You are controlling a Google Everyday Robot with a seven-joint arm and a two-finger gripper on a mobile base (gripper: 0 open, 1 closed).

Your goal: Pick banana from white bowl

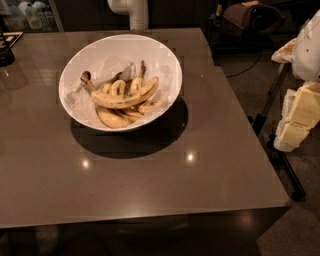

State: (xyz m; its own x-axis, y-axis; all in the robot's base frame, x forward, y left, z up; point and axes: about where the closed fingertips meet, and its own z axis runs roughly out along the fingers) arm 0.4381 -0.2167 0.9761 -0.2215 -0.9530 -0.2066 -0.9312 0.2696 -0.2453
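The white bowl (162, 57) stands on the far middle of a dark brown table (150, 185). Several yellow bananas lie in it. The longest, curved banana (125, 98) lies on top of the others, running from its dark knobby stem at the left up to the right. Smaller bananas (117, 119) sit under and behind it. My gripper (295, 120), cream-coloured below a white arm part, hangs at the right edge of the view. It is beyond the table's right side, well apart from the bowl and at about its height.
A white cylinder (132, 12) stands behind the table's far edge, just behind the bowl. A dark object (6, 50) sits at the table's far left corner. A dark chair and cables (250, 22) are on the floor at the back right.
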